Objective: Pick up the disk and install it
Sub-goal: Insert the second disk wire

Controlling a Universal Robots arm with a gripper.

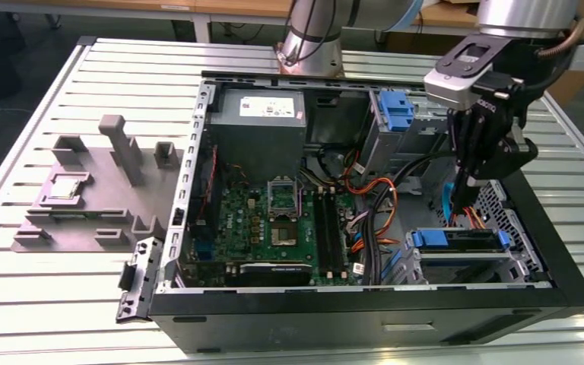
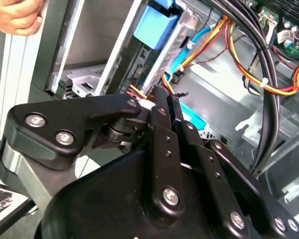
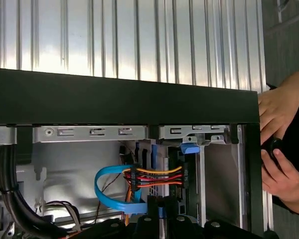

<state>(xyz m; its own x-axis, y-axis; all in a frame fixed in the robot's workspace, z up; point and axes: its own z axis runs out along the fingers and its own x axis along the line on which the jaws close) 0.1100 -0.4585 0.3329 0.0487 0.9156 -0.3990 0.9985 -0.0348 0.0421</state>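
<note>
Gripper: we see its fingers pressed together, holding nothing, inside the computer case.
Disk: in the case's front corner bay.

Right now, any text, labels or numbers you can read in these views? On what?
Nothing is legible.
White sticker on the grey power supply: print too small to read.
Motherboard: markings blurred.
Printed sheet in the second wrist view: unreadable.
</note>
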